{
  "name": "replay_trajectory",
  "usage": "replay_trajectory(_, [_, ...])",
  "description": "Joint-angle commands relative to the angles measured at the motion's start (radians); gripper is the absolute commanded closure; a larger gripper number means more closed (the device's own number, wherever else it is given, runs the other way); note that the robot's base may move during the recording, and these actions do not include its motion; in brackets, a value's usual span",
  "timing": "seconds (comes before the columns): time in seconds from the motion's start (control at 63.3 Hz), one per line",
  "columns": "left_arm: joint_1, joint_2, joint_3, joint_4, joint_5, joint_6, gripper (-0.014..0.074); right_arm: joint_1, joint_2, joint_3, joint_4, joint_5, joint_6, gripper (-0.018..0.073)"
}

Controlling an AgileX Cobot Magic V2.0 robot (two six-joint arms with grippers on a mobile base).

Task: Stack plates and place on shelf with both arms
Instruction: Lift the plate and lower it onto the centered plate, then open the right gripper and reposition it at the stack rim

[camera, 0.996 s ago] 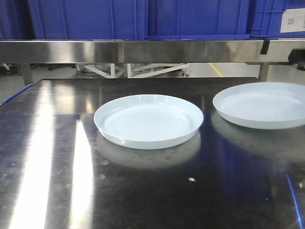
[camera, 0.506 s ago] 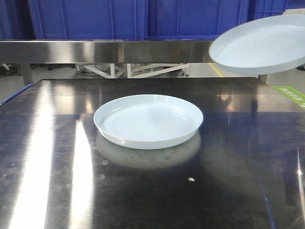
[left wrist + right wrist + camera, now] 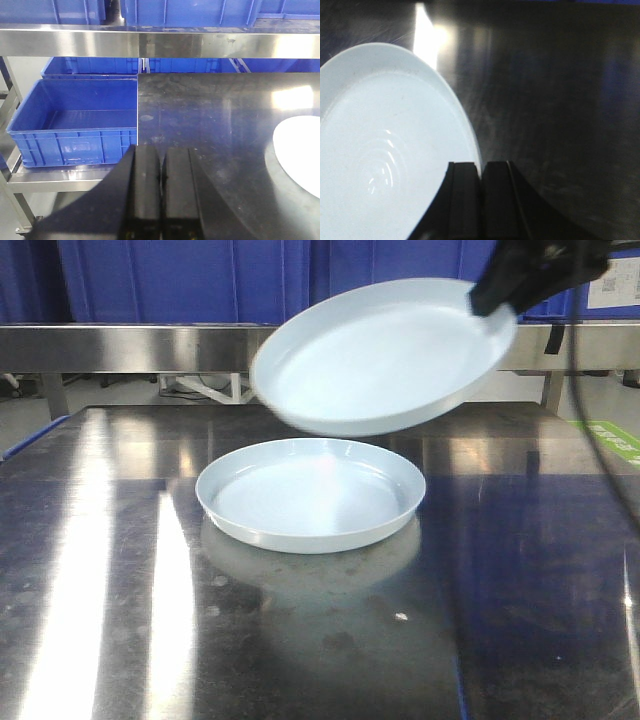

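One pale blue-white plate (image 3: 310, 494) rests on the steel table (image 3: 100, 570) at the middle. The second plate (image 3: 385, 355) hangs tilted in the air above it, a little back and to the right. My right gripper (image 3: 490, 295) is shut on that plate's right rim; in the right wrist view the jaws (image 3: 481, 167) pinch the rim of the plate (image 3: 385, 150). My left gripper (image 3: 161, 155) is shut and empty, above the table's left part, with the resting plate's edge (image 3: 300, 155) at the far right of its view.
A steel shelf rail (image 3: 150, 345) crosses behind the table with blue crates (image 3: 200, 275) on it. A blue crate (image 3: 75, 120) sits on a lower shelf left of the table. A black cable (image 3: 600, 440) hangs down at the right.
The right-hand plate has been lifted off the table and carried up and left, from the right edge to above the middle plate. The right gripper has come into view.
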Motion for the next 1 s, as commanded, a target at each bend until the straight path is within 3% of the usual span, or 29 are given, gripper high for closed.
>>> replay_trajectory(0.0, [-0.005, 0.005, -0.028, -0.001, -0.088, 0.0, 0.0498, 0.034, -0.002, -0.036, 0.004, -0.096, -0.007, 0.0508])
replay_trajectory(0.617, [-0.005, 0.005, -0.028, -0.001, -0.088, 0.0, 0.0498, 0.072, 0.119, -0.036, 0.005, -0.163, -0.007, 0.0491])
replay_trajectory(0.68, [-0.005, 0.005, -0.028, -0.001, -0.088, 0.0, 0.0498, 0.072, 0.119, -0.036, 0.005, -0.169, -0.007, 0.0417])
replay_trajectory(0.838, [-0.005, 0.005, -0.028, -0.001, -0.088, 0.0, 0.0498, 0.072, 0.119, -0.036, 0.005, -0.169, -0.007, 0.0075])
replay_trajectory(0.901, [-0.005, 0.005, -0.028, -0.001, -0.088, 0.0, 0.0498, 0.072, 0.119, -0.036, 0.005, -0.169, -0.007, 0.002])
replay_trajectory(0.98, [-0.005, 0.005, -0.028, -0.001, -0.088, 0.0, 0.0498, 0.072, 0.119, -0.036, 0.005, -0.163, -0.007, 0.002])
